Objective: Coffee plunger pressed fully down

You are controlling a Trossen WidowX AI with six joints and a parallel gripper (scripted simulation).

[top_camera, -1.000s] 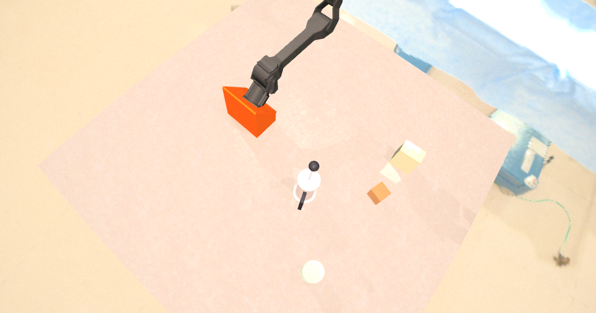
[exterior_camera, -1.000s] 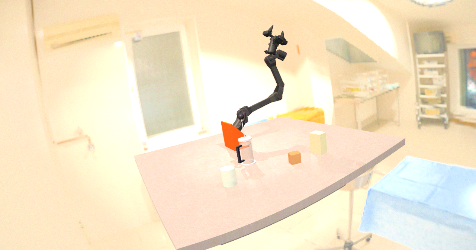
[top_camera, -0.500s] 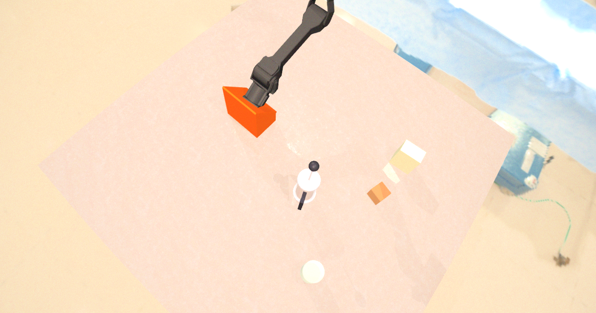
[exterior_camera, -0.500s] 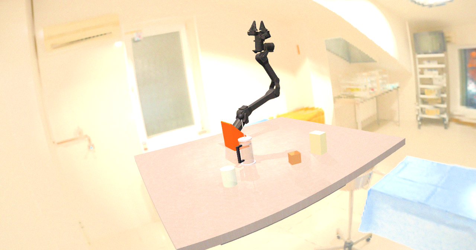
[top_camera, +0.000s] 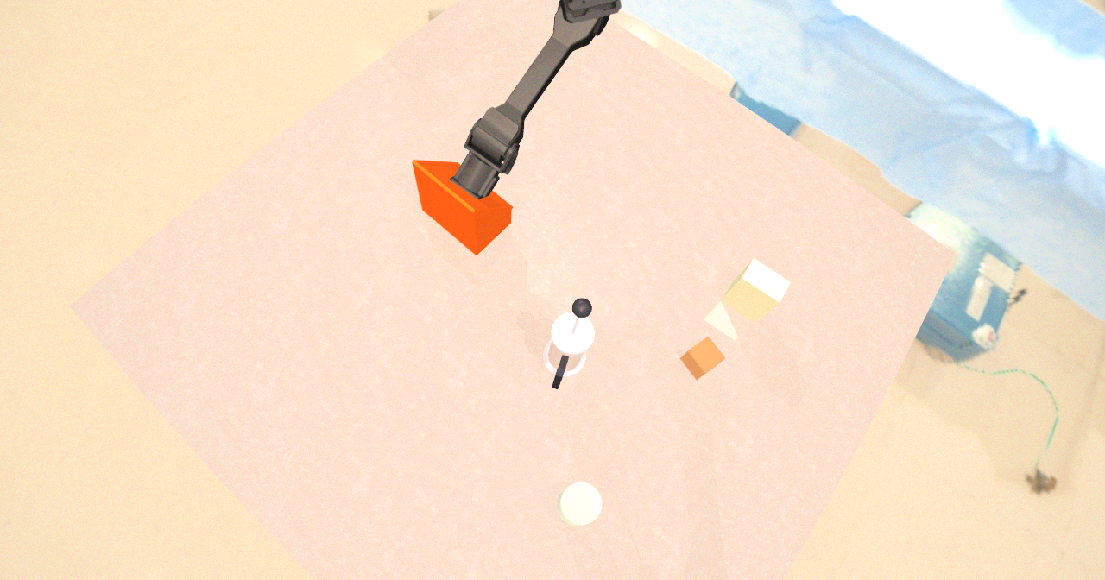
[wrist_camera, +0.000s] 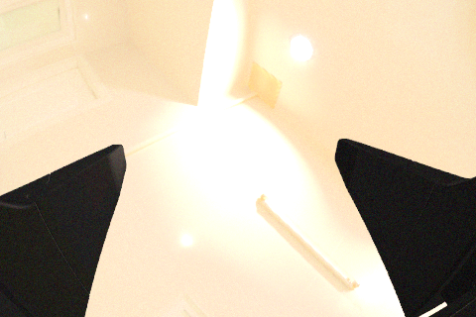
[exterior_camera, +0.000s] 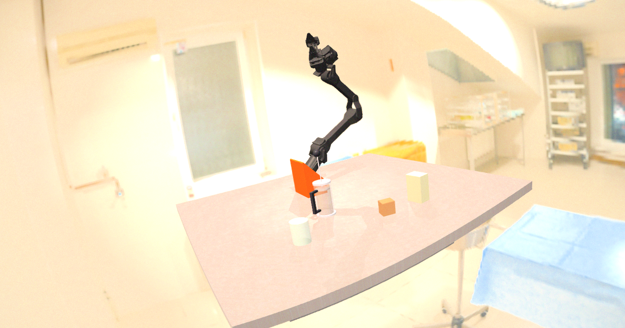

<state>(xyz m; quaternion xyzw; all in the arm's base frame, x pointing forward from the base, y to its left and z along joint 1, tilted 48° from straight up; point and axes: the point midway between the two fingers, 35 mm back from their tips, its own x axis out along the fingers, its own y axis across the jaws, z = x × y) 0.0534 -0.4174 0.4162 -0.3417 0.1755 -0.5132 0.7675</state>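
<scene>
The worktop (exterior_camera: 262, 256) is a flat slab with a pale pink, faintly mottled matte surface and a thin grey edge. The coffee press (exterior_camera: 323, 198) stands upright near its middle: a clear, glassy cylinder with a white lid and a dark, C-shaped handle (exterior_camera: 313, 202) on the side. In the top view the plunger (top_camera: 581, 307) shows as a thin pale rod ending in a small dark round knob, raised above the white lid.

Behind the press, the arm (exterior_camera: 338, 125) rises from an orange wedge-shaped base (top_camera: 460, 205) with flat, sharp-edged faces. The arm is a chain of dark grey, matte links that bends upward well above the worktop. The end effector (exterior_camera: 315, 51) is at the top of the arm, high above the press and well apart from it. In the wrist view its two fingers appear as smooth black tapered blades at the left and right edges, set wide apart with only ceiling and wall visible between them; nothing is gripped.

A pale greenish-white cylinder (exterior_camera: 300, 231) stands near the front of the worktop, on the handle side of the press. To the other side lie a small orange cube (exterior_camera: 386, 206) and, beyond it, a taller cream rectangular block (exterior_camera: 417, 186). All three have plain, smooth, unmarked faces and stand apart from one another and from the press.
</scene>
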